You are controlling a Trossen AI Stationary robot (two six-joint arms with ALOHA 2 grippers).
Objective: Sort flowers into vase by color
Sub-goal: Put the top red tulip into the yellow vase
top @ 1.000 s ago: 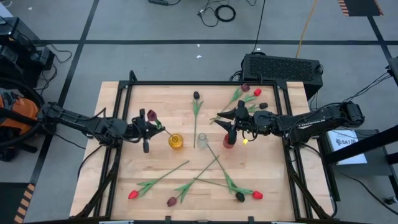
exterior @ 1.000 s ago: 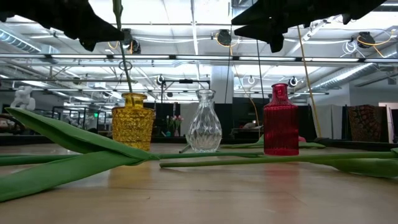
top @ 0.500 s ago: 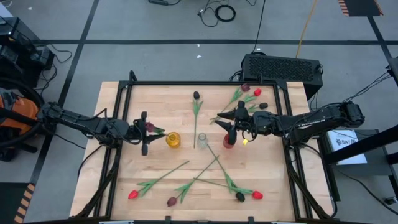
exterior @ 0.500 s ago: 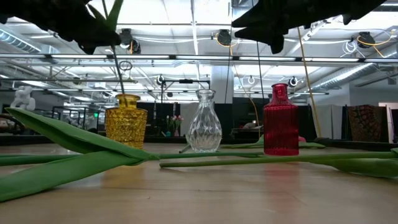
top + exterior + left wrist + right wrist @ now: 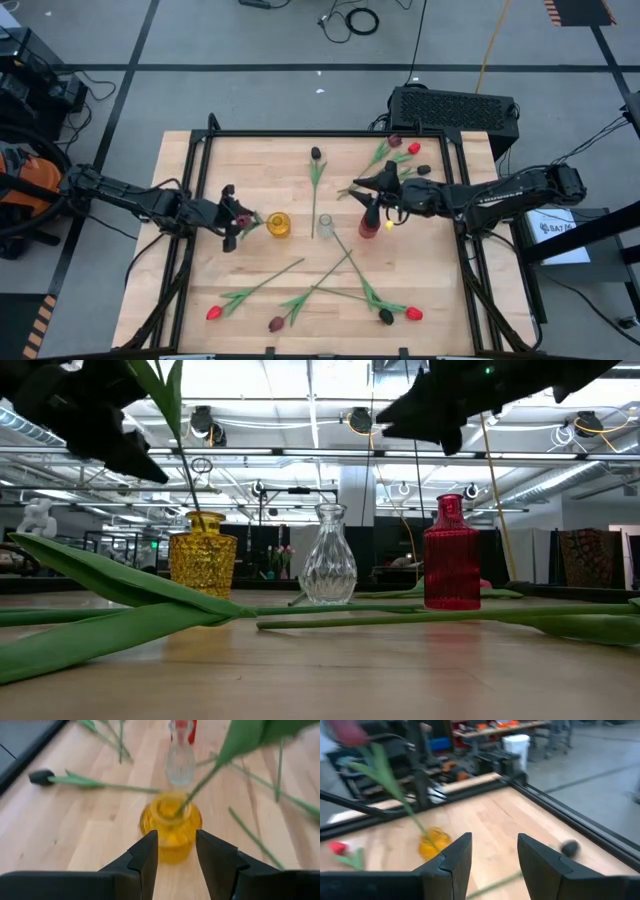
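Observation:
A yellow vase (image 5: pixel 279 224), a clear vase (image 5: pixel 325 225) and a red vase (image 5: pixel 368 227) stand in a row at mid-table. One flower with a maroon head (image 5: pixel 241 220) has its stem in the yellow vase (image 5: pixel 171 822) and leans on the rim toward the table's left. My left gripper (image 5: pixel 176 837) is open, just left of that vase and tipped down at it, with nothing between its fingers. My right gripper (image 5: pixel 366 197) hangs open over the red vase; its fingers (image 5: pixel 454 851) hold nothing. Several more flowers lie flat on the table.
Loose flowers lie near the front edge, such as a red one (image 5: pixel 214 312) and a near-black one (image 5: pixel 386 316). More lie at the far right (image 5: pixel 413 148), and one lies at far centre (image 5: pixel 316 153). A black frame (image 5: pixel 300 133) rims the table.
My left gripper has let go of the flower, sunk lower beside the yellow vase and tipped down. The flower, upright in the yellow vase a second ago, now leans left out of it. The yellow vase has slid slightly left.

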